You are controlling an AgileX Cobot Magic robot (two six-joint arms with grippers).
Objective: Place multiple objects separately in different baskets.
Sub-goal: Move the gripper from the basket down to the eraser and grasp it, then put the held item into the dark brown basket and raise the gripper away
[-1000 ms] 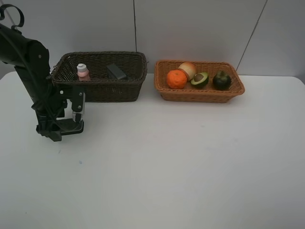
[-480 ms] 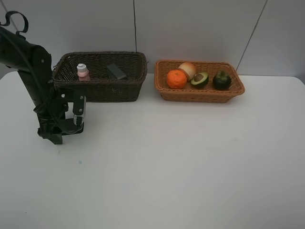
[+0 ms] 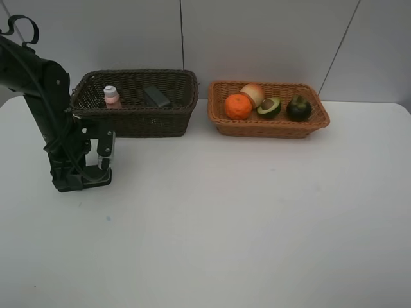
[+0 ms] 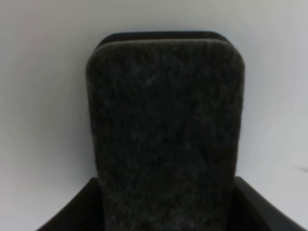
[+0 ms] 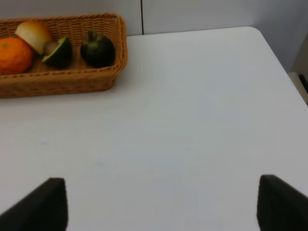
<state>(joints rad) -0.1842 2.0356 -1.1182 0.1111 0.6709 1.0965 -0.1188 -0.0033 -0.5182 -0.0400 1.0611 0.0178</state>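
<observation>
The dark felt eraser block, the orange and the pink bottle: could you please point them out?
dark felt eraser block [image 4: 166, 134], left wrist view, felt face.
orange [image 3: 238, 106], exterior high view, centre.
pink bottle [image 3: 112, 97], exterior high view, body.

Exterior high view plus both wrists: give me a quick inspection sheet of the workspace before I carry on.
Surface: white table, bare in front.
Job's things: dark brown wicker basket holds a pink bottle and a dark block; light tan wicker basket holds an orange, peach-coloured round fruit, halved avocado and dark mangosteen. Dark felt eraser block lies between the left jaws.
Clutter: nothing seen.
Grippers: left gripper down at the table, grip unclear; right gripper jaws open, empty.
Cables: black loop atop left arm.
Surroundings: grey wall panels.
</observation>
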